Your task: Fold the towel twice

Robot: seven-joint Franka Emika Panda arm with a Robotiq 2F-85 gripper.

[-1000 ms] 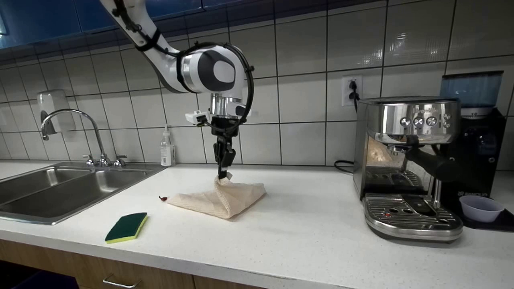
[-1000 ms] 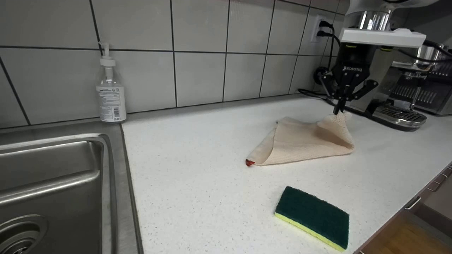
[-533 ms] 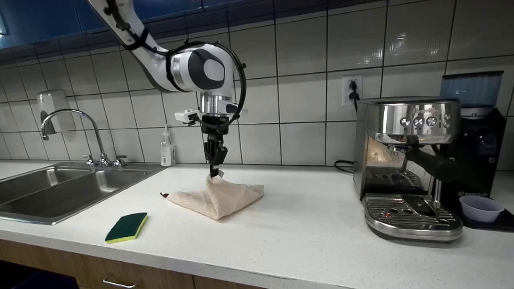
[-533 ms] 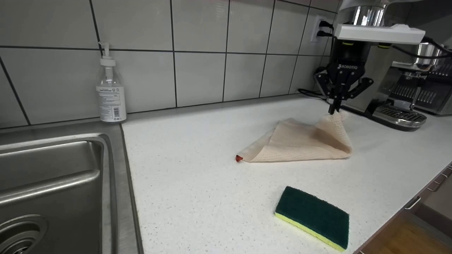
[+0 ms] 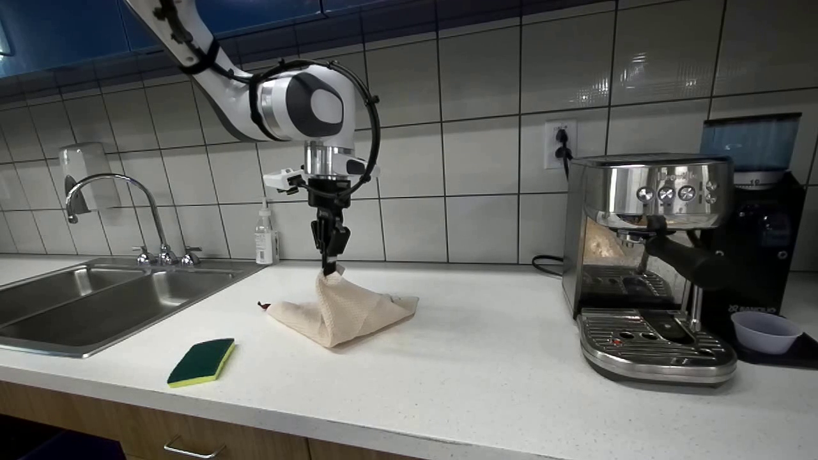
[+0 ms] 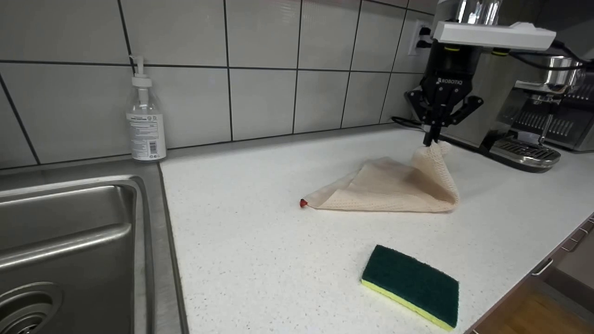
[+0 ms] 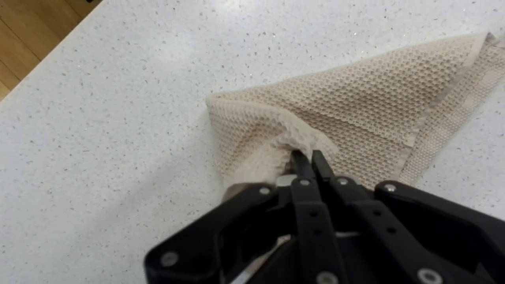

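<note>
The beige waffle-weave towel lies bunched on the white counter, part of it pulled up into a peak. It also shows in an exterior view and the wrist view. A red tab marks one corner, lying flat on the counter toward the sink. My gripper points down at the peak's top and is shut on the towel, also visible in an exterior view. In the wrist view the gripper has its fingertips close together with cloth pinched between them. The towel's far lower side is partly hidden by the gripper.
A green and yellow sponge lies between the towel and the counter's front edge. The sink rim and a soap bottle are on one side. A coffee machine stands on the other side. A tiled wall runs behind.
My gripper has moved toward the sink side and slightly up, carrying the towel's peak with it. The red-tabbed corner has slid a little along the counter. The sponge has not moved.
</note>
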